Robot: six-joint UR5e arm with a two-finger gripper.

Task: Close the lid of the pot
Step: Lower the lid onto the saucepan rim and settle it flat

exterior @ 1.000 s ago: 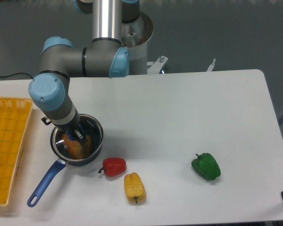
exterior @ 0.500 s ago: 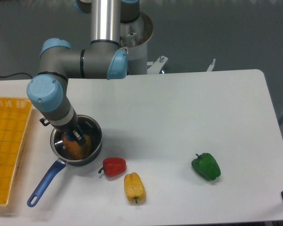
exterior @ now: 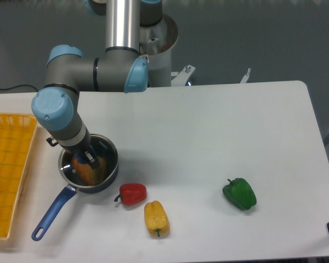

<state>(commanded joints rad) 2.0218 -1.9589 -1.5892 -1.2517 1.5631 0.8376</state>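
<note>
Nothing moved since half a second earlier; over the full second the arm had shifted slightly left with the lid (exterior: pixel 88 170). Arm reached down from the base at the table's (exterior: pixel 208 137) back edge, upper link horizontal to the left, wrist angled down-right over the pot. Gripper (exterior: pixel 86 159) sat low over the pot's centre, fingers either side of the blue knob of the lid (exterior: pixel 79 174); clamped or loose, could not tell. Lid rested on the pot, orange item visible under the glass. Pot stood at the table's left, blue handle pointing front-left, beside the yellow basket (exterior: pixel 8 170). Red pepper (exterior: pixel 132 193) and yellow pepper (exterior: pixel 156 217) lay just right of the pot; green pepper (exterior: pixel 239 193) well apart.
</note>
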